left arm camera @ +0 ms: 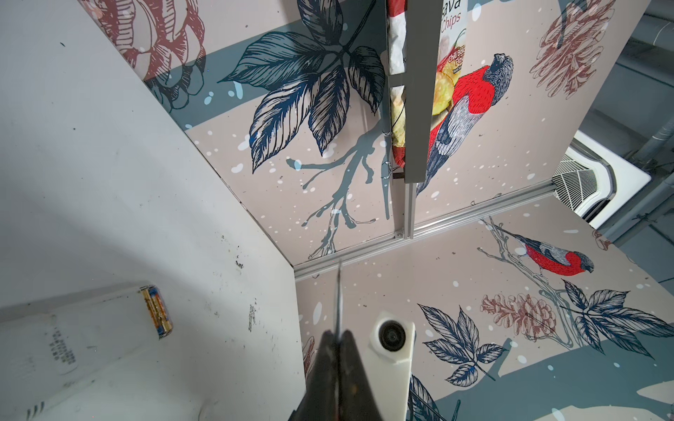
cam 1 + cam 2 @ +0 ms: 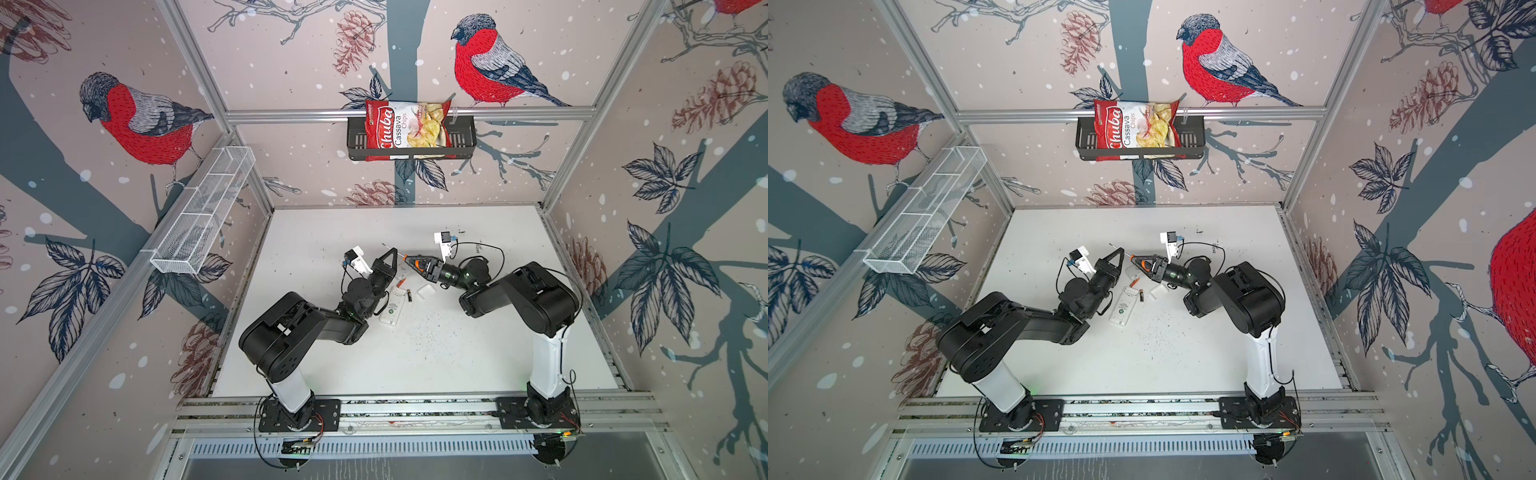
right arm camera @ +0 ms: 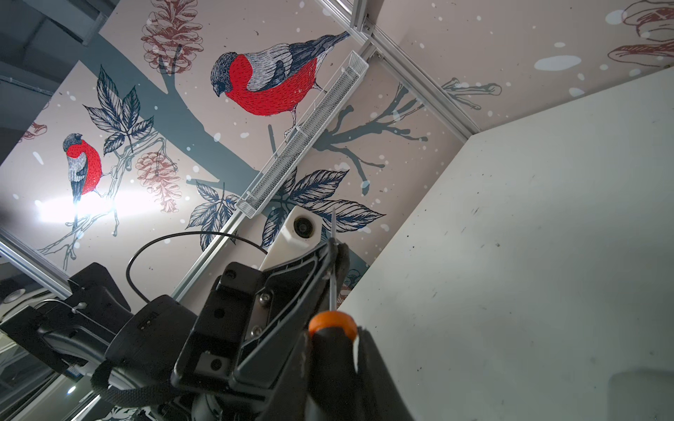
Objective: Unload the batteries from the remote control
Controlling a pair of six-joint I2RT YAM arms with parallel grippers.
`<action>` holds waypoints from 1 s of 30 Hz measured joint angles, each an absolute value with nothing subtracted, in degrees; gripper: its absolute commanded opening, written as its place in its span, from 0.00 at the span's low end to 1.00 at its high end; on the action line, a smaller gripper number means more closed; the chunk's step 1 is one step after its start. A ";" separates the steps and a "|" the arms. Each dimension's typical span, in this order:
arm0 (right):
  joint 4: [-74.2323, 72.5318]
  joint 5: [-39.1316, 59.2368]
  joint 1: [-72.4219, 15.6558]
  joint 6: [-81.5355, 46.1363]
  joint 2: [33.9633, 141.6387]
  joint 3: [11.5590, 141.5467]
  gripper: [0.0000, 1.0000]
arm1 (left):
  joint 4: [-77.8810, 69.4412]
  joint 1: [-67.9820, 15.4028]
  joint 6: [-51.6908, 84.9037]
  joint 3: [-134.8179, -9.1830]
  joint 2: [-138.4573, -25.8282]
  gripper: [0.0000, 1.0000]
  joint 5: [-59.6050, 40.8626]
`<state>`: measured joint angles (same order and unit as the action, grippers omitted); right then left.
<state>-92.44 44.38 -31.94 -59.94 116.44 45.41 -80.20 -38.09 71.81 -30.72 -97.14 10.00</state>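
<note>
Claws meet above the middle of the white desk (image 2: 436,357), both on one tool. The left claw (image 2: 392,253) is pinched fully closed on the thin metal shaft of an orange-and-black-handled screwdriver (image 2: 420,264). The right claw (image 2: 410,260) is still partly open around that tool's handle. In the right wrist view the orange collar sits just ahead of the right claw's fingers (image 3: 368,364).

Below them, a long white plastic remote control (image 2: 393,309) lies flat on the desk, close to the left arm's wrist. A slim dark cylindrical battery (image 2: 409,296) with a copper end lies loose on the desk just beside the remote's far end. It sits between the remote and a small white rectangular piece (image 2: 426,289).

The left wrist view shows orange-and-blue cells (image 1: 157,314) seated in the end of a white casing (image 1: 73,346) on the desk. Whether that casing is the same remote cannot be told.
</note>
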 measured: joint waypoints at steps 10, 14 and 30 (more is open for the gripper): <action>-92.47 44.86 -31.79 -59.94 116.07 45.08 0.09 | -81.38 -38.37 71.96 -30.68 -97.62 0.00 10.90; -92.44 44.77 -31.70 -59.94 116.07 45.06 0.01 | -81.60 -38.41 71.96 -30.68 -97.84 0.00 10.70; -72.18 46.09 -24.97 -48.86 102.63 41.32 0.00 | -74.87 -38.11 57.54 -27.88 -85.86 0.97 7.01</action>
